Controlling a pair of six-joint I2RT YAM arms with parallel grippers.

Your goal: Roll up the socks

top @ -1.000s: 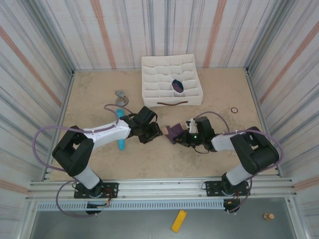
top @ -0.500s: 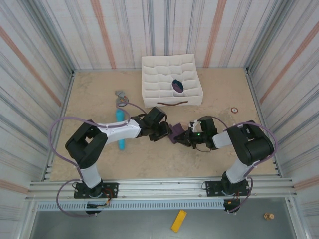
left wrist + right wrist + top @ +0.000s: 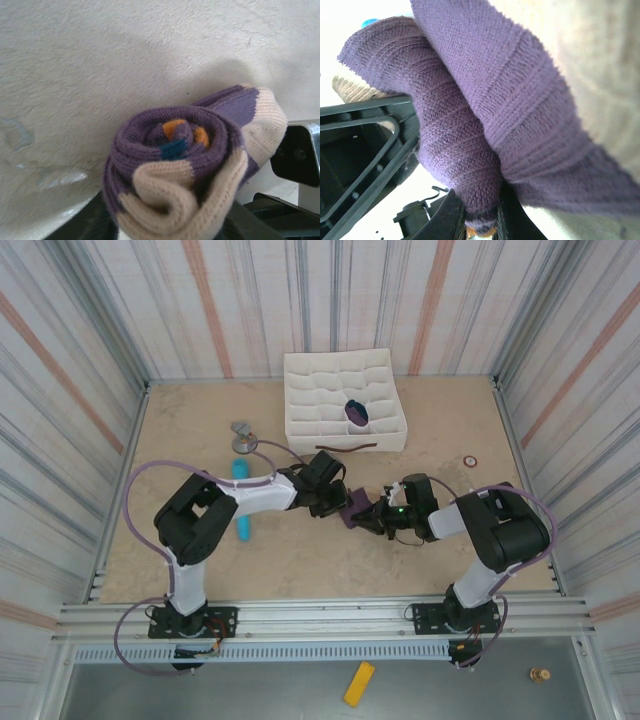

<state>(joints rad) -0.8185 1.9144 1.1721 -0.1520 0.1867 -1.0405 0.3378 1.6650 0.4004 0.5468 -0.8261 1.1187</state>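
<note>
Off the table's near edge: yellow piece (image 3: 360,683) on the grey ledge, with a small brown item (image 3: 540,674) farther right.

At the near edge: bases of left arm (image 3: 250,498) and right arm (image 3: 470,525), both bent inward, wrists meeting at mid table.

At mid table, somewhat nearer the near edge than the far: socks (image 3: 352,510), wound together into one roll, between the two wrists.

Left wrist view: roll end-on (image 3: 175,165). Purple spiral, orange and teal at the core, tan band wrapped over the outside, tan toe at the right. Left jaws half closed, dark fingers (image 3: 85,222) close on either side of the roll. Whether pressing it or merely flanking it, not to be told. Part of the right wrist at the picture's right side, just beside the tan toe.

Right wrist view: ribbed purple knit (image 3: 485,110) close to the lens. Right jaws narrow, pinching a fold of this purple knit, with a speck of orange at the pinch. Black frame of the left wrist just beside the roll.

Left of the socks, under the left arm: light blue cylinder (image 3: 243,530), lengthwise near to far.

Beyond it: small grey metal item (image 3: 241,436).

Near the right edge: small ring (image 3: 469,461), well apart from the socks.

At the far edge, centred: white divided box (image 3: 300,425), with a dark roll (image 3: 356,413) in one compartment.
</note>
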